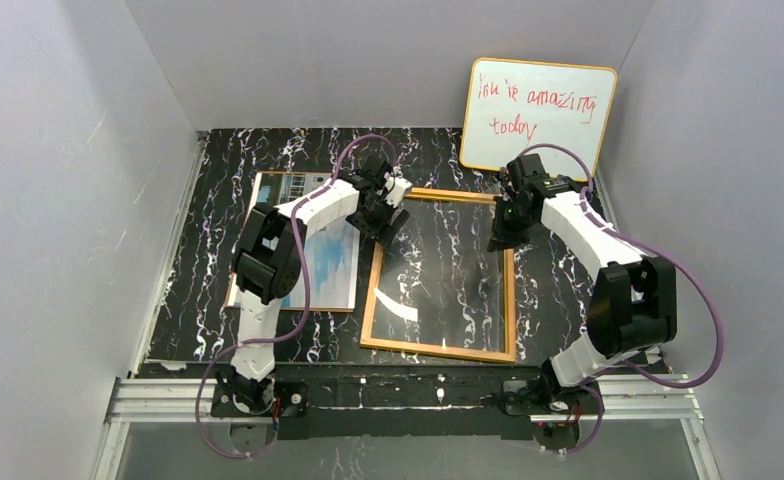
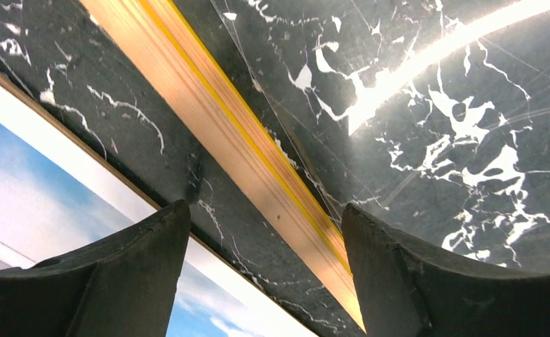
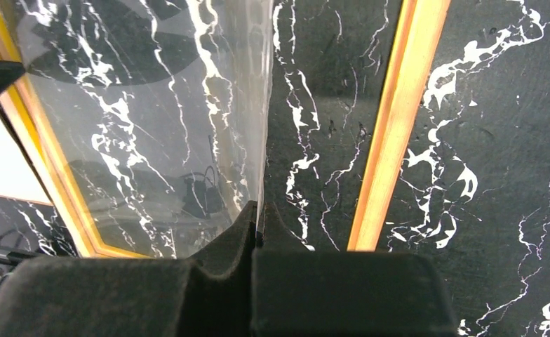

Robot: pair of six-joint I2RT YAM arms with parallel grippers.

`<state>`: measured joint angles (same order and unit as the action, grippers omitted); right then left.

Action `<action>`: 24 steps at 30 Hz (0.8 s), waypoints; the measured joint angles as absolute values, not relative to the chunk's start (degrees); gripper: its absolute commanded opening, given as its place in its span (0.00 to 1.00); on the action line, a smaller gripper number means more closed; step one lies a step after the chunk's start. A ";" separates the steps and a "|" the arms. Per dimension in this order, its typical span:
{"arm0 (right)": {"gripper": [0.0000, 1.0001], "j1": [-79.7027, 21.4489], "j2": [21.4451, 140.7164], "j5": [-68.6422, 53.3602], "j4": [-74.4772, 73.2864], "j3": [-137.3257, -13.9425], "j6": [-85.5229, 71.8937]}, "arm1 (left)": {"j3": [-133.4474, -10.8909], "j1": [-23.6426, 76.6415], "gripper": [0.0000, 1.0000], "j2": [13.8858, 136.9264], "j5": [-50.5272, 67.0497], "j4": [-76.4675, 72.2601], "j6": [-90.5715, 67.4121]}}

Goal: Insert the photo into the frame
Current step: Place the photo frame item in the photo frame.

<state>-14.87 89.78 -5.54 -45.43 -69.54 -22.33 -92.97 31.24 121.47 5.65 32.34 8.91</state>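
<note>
The frame (image 1: 438,350) lies flat mid-table with its orange-wood back rim up. My right gripper (image 1: 498,235) is shut on the right edge of the clear pane (image 1: 438,270). In the right wrist view the pane (image 3: 167,105) is pinched between the closed jaws (image 3: 258,228), and its edge sits inward of the frame's right rail (image 3: 391,126). The photo (image 1: 323,265), blue sky up, lies left of the frame, partly hidden by my left arm. My left gripper (image 1: 386,232) is open and empty. Its jaws (image 2: 265,232) straddle the frame's left rail (image 2: 244,140), with the photo (image 2: 41,203) beside it.
A yellow-edged whiteboard (image 1: 536,118) with red writing leans on the back wall at the right. White walls close in the black marbled table (image 1: 218,330) on three sides. A thin brown edge shows under the photo's border in the left wrist view.
</note>
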 measured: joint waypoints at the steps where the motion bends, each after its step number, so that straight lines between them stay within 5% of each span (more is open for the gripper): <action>1: 0.01 -14.87 89.43 -5.82 -45.21 -69.54 -22.37 | -92.97 31.18 0.81 121.25 5.74 32.82 8.86; 24: 0.01 -14.02 75.72 -30.02 -36.18 -70.59 -26.48 | -92.31 16.69 0.65 116.18 2.35 34.83 8.49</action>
